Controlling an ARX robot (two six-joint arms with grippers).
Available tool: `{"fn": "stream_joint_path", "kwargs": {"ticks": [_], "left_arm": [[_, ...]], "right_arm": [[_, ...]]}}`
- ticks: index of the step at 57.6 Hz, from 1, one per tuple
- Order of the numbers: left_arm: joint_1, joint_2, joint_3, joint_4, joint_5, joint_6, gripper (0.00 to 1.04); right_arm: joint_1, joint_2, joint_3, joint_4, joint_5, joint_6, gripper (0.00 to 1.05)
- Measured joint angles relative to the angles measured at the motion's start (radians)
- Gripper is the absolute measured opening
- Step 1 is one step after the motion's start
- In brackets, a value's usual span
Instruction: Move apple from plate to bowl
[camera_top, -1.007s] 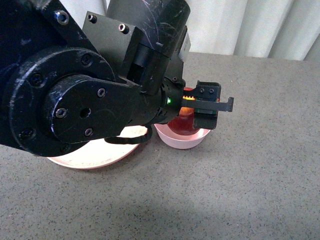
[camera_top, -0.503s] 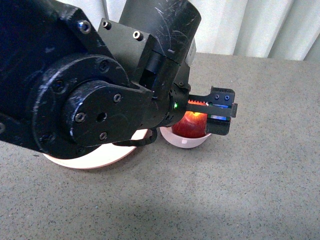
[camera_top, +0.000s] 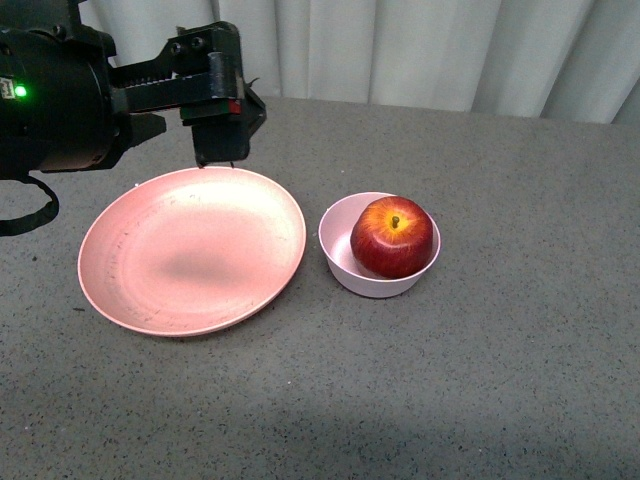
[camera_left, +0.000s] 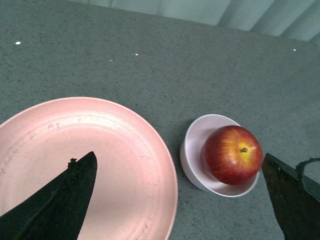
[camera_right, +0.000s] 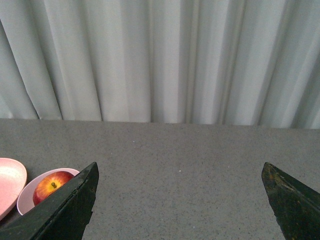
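Black jaws of the left gripper (camera_top: 222, 140) stand apart with nothing between them, raised over the far rim of the wide, shallow salmon-pink speckled plate (camera_top: 190, 250); in the left wrist view both fingertips (camera_left: 55, 202) frame the scene well apart, plate under one, bare desk under the other. The round glossy dark-red apple (camera_top: 392, 237), yellow-orange patch and stem facing up, sits inside the small deep pale-pink bowl (camera_top: 345, 270), just beside the plate's right edge, not touching it as far as I can tell. Plate carries nothing. So, judging by layout, the transfer looks done; the step in hand is clearing the arm. To do it well: lift up and back, away from the plate rim, no sweep toward the bowl, since the bowl is light-looking and only just wider than the apple, so a nudge could tip it or roll the fruit out. Leave the jaws spread until clear of both dishes. Right gripper (camera_right: 180, 200): its jaws also stand apart and hold nothing, pointed across the grey speckled desk (camera_top: 520, 380) toward the pale pleated curtain (camera_right: 160, 60), with bowl and apple off at the edge of its wrist view. No need for it to move.
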Motion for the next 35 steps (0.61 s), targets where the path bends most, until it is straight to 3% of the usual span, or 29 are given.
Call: {"fn": "stream_joint_path", "kwargs": {"ticks": [10, 13, 16, 19, 29, 35], "left_arm": [[0.054, 0.04, -0.066, 0.069, -0.024, 0.024, 0.97], [0.048, 0.09, -0.144, 0.386, -0.244, 0.109, 0.85], [0.053, 0.098, -0.216, 0.576, -0.337, 0.146, 0.76], [0.075, 0.072, -0.281, 0.721, -0.36, 0.176, 0.65], [0.126, -0.092, -0.397, 0.745, -0.323, 0.203, 0.37], [0.159, -0.199, -0.47, 0.694, -0.291, 0.209, 0.13]], "right_arm": [[0.0, -0.001, 0.0, 0.0, 0.0, 0.0, 0.95], [0.0, -0.001, 0.0, 0.0, 0.0, 0.0, 0.95], [0.0, -0.001, 0.0, 0.0, -0.002, 0.0, 0.95], [0.0, -0.001, 0.0, 0.0, 0.0, 0.0, 0.95], [0.0, -0.001, 0.0, 0.0, -0.002, 0.0, 0.95], [0.0, -0.001, 0.0, 0.0, -0.001, 0.0, 0.95]]}}
